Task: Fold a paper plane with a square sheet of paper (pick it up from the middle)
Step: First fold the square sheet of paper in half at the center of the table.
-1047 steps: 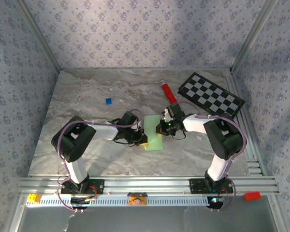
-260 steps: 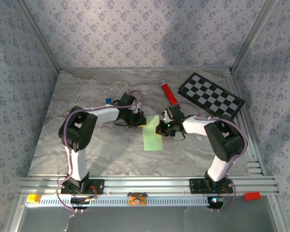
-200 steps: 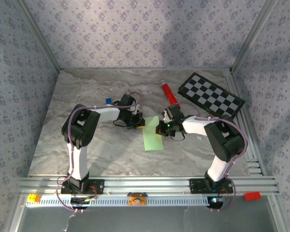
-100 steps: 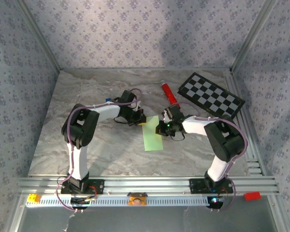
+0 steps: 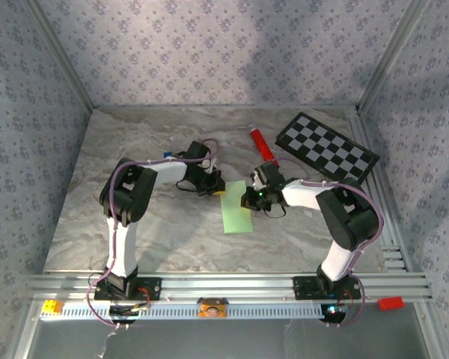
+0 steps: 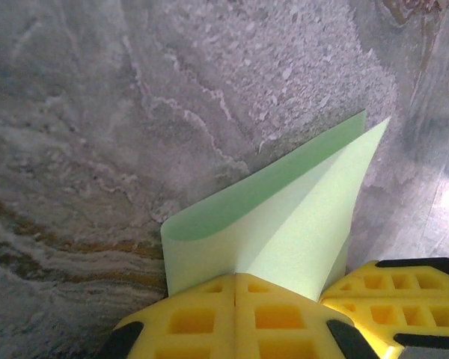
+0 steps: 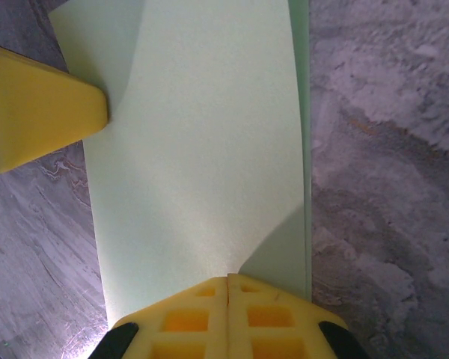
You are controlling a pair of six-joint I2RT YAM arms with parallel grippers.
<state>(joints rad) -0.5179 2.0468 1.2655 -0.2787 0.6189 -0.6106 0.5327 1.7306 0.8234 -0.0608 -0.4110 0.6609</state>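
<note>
The square sheet of paper [image 5: 236,215], pale green, lies on the marble table [image 5: 135,224] folded in half into a long strip. My left gripper [image 5: 218,186] is shut, its yellow tips pressing on the strip's far left corner. In the left wrist view the paper [image 6: 284,217] shows a rounded, unflattened fold ahead of the left gripper [image 6: 236,278]. My right gripper [image 5: 245,199] is shut too, its tips on the strip's far right edge. From the right wrist, the paper [image 7: 202,149] lies flat beyond the right gripper [image 7: 228,280], and a left fingertip [image 7: 37,112] touches its corner.
A red tube [image 5: 260,142] and a black-and-white checkerboard [image 5: 325,148] lie at the back right. A tiny blue square [image 5: 167,156] sits behind the left arm. Small blocks [image 5: 390,302] rest on the near rail.
Five seconds ago the left gripper was at the paper's near left edge; it now sits at the far left corner. In the last second only the left arm shifted slightly.
</note>
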